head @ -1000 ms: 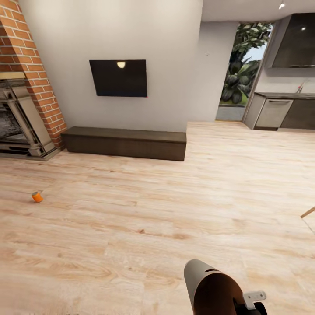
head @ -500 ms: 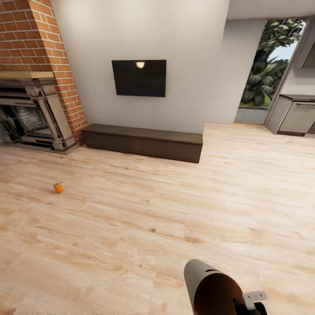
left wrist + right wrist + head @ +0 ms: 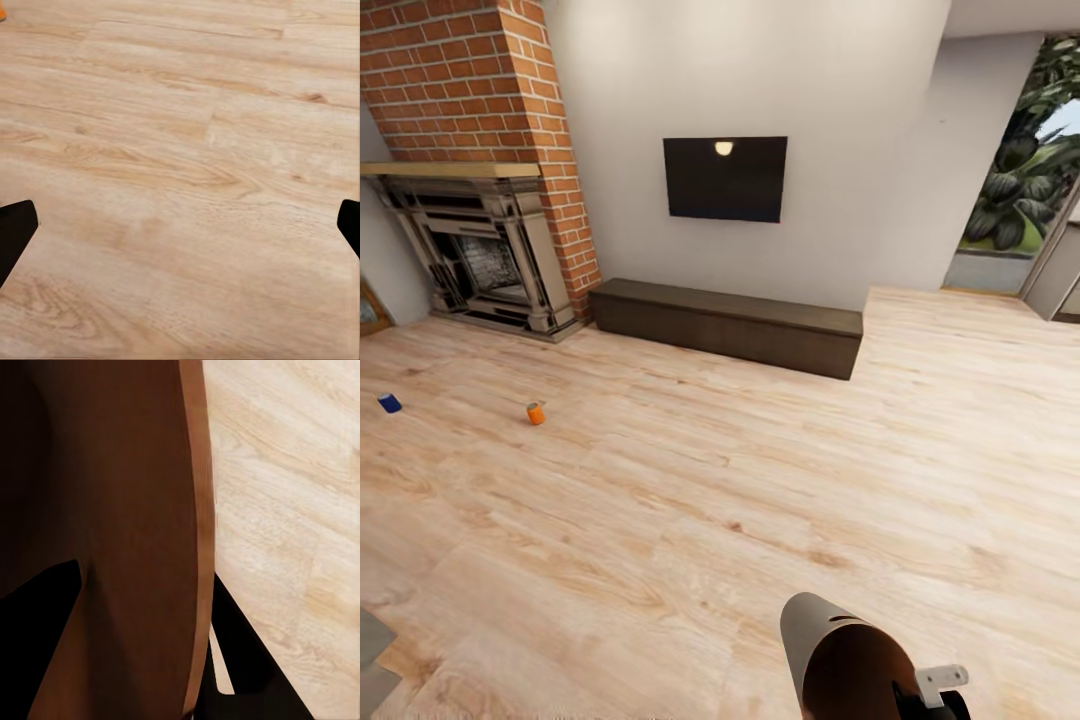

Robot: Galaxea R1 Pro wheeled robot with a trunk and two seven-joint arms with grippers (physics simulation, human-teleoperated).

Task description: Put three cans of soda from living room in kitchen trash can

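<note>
**Cans sighted, none collected yet**

Swinging left, the head camera has brought a blue can [image 3: 390, 403] into view beside the orange can [image 3: 536, 412]; both sit on the wood floor [image 3: 760, 480] near the fireplace [image 3: 480, 265], well ahead and left of the arms. A bin is visible at the lower right, and both cans remain. Left gripper [image 3: 180, 225] is spread wide over bare floor, empty. Right gripper is holding the bin.
</note>
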